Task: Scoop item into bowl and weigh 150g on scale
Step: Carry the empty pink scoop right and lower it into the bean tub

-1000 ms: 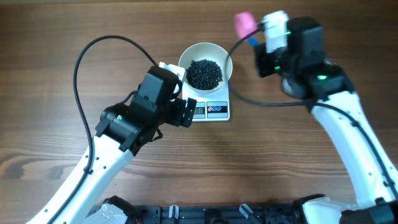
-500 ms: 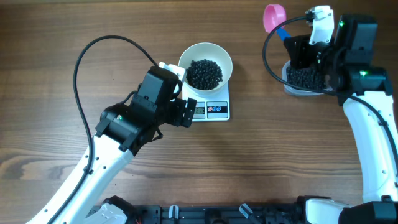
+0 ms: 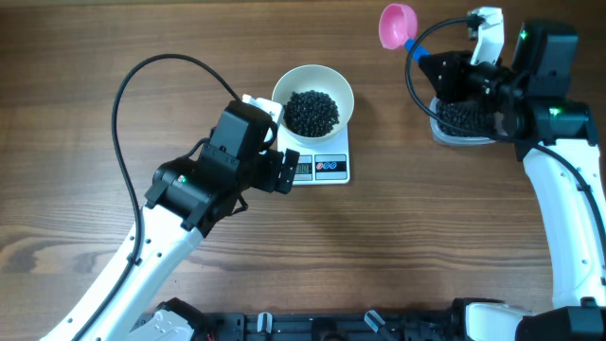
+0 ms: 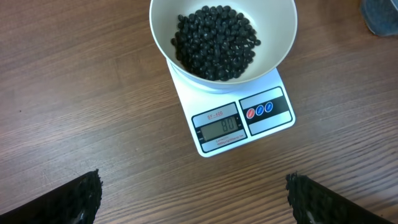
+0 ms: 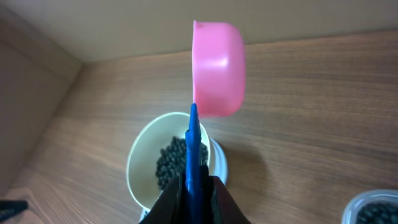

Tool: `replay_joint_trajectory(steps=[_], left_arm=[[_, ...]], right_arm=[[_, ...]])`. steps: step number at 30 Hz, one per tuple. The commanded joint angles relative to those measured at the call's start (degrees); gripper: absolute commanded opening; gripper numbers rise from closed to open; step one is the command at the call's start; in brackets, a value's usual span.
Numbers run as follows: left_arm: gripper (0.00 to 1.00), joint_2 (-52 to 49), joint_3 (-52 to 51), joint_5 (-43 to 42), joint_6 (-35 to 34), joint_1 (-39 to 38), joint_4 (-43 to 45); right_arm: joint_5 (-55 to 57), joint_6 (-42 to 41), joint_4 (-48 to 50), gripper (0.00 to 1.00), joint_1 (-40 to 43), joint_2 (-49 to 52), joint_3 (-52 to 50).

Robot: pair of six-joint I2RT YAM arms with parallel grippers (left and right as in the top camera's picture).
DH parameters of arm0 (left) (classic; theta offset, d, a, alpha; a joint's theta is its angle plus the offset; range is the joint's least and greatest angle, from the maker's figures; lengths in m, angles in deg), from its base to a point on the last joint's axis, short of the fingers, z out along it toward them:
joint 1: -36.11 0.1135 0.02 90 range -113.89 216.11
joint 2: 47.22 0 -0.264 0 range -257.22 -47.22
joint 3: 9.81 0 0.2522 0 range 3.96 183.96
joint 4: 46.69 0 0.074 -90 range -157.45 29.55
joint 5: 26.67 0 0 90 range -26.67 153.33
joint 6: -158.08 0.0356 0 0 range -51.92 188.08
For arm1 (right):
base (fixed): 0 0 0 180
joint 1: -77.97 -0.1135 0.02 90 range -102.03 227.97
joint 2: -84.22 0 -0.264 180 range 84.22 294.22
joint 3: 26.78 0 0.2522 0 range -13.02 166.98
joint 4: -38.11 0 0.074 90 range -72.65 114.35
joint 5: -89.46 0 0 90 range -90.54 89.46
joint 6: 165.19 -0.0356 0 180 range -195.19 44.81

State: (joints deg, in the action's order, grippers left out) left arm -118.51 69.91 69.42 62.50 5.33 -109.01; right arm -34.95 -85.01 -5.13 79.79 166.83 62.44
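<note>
From above, the right gripper (image 3: 431, 57), clamped on the scoop (image 3: 396, 24), has swung back from the bowl (image 3: 281, 95) to the tub (image 3: 453, 135); another load looks due. Left wrist: beads (image 4: 214, 40) lie in the bowl on the scale (image 4: 267, 121), which reads 80. The left gripper (image 4: 196, 199) gapes wide, empty. Right wrist: the jaws pinch the blue handle (image 5: 193, 149); the scoop's inside is hidden.

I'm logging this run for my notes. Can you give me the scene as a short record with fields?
bowl: on scale, holding black pellets
display: appears to read 80
left claw: open, hovering near scale
right claw: shut on blue handle of pink scoop
scoop: raised, appears empty
tub: clear, pellets inside, under right arm
</note>
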Motion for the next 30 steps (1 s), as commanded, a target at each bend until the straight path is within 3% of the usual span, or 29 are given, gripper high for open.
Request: replay_joint_trajectory(steps=[1, 18, 25, 30], left_arm=[[1.0, -0.13, -0.28, -0.66, 0.83, 0.22, 0.13], [1.0, -0.13, -0.28, -0.63, 0.83, 0.22, 0.13], [1.0, -0.13, -0.28, -0.63, 0.83, 0.22, 0.13], [1.0, -0.13, -0.28, -0.63, 0.83, 0.2, 0.15]], right_arm=[[-0.52, -3.67, 2.89, 0.04, 0.13, 0.11, 0.22], [26.34, -7.08, 10.97, 0.04, 1.03, -0.09, 0.22], [26.82, -6.45, -0.26, 0.04, 5.38, -3.34, 0.22], [26.86, -0.26, -9.16, 0.04, 11.26, -7.96, 0.24]])
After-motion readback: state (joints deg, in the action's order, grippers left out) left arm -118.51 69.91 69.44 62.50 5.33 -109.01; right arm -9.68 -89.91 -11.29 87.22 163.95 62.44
